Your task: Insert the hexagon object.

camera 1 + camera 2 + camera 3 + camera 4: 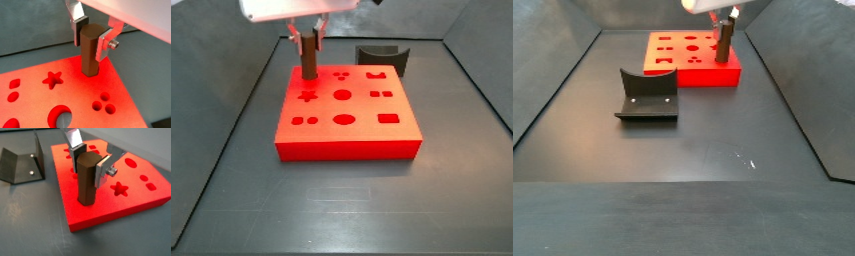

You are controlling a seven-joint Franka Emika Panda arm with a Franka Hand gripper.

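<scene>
The hexagon object is a long brown six-sided peg. It stands upright with its lower end in the red block, at a corner next to the star hole. My gripper is shut on the peg's top, with a finger on each side. Both wrist views show this, with the peg and the gripper over the block. In both side views the peg rises from the block under the gripper.
The red block has several shaped holes. A dark grey curved piece stands behind the block. The fixture stands on the floor near the block and also shows in a wrist view. Dark walls enclose the floor.
</scene>
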